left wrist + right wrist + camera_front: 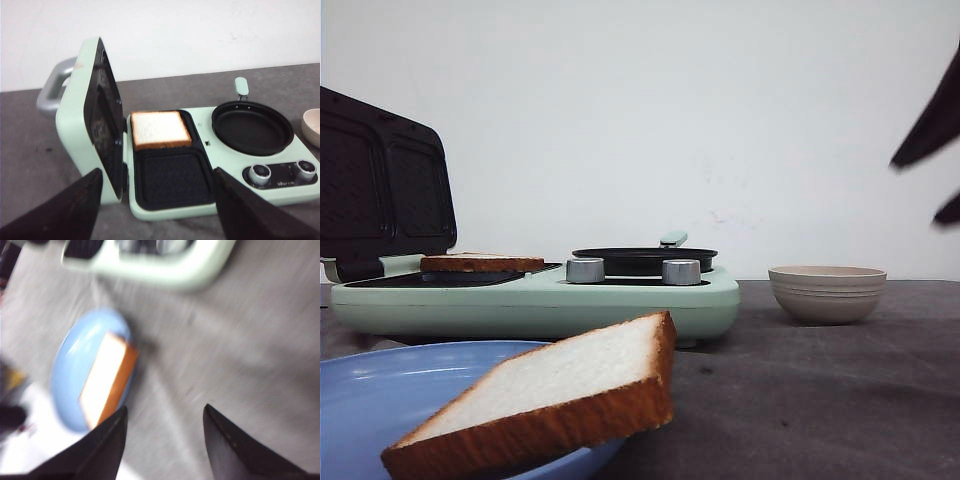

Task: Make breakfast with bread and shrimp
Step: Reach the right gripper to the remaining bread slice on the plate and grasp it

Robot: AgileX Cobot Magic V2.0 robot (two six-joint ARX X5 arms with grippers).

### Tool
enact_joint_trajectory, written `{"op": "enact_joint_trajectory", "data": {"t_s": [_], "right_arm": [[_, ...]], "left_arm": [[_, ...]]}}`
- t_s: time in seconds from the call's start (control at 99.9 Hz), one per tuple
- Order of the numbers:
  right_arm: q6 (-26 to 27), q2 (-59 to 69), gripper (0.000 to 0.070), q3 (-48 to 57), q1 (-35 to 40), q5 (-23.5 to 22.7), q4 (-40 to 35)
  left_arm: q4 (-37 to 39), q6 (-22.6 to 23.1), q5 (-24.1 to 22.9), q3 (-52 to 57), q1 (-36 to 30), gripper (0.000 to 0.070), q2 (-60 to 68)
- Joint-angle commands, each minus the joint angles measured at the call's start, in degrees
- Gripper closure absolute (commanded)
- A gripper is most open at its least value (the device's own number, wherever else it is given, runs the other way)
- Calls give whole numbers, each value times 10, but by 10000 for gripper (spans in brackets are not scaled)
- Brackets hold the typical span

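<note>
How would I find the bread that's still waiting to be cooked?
Look in front of the mint-green breakfast maker for the blue plate. The slice of bread rests tilted across its rim. The other slice lies flat inside the maker's open sandwich tray.

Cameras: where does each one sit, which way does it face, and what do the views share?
Front: low at table height, facing the wall; right gripper at edge.
Left wrist: above the sandwich maker, open fingers in frame.
Right wrist: blurred, looking down at the blue plate; open fingers.
Shared: front and right wrist both show the plate's bread slice.
</note>
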Motion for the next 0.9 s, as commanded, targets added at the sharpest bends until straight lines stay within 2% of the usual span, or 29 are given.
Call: {"op": "enact_joint_trajectory", "data": {"t_s": [0.0, 0.1, 0.29, 0.641, 0.891], "right_arm": [[49, 12, 393, -20, 11, -35, 43], [100, 38, 350, -63, 36, -62, 113], [163, 88, 350, -104, 104, -62, 211], [262, 188, 350, -104, 254, -26, 367], [318, 233, 352, -104, 303, -14, 461]], "left_arm": [[-7, -5, 1, -6, 0, 298, -3], [-17, -4, 1, -21, 0, 298, -9], [-17, -4, 1, -42, 0, 298, -9], [-21, -4, 1, -45, 0, 298, -9], [-21, -4, 1, -45, 0, 298, -9]]}}
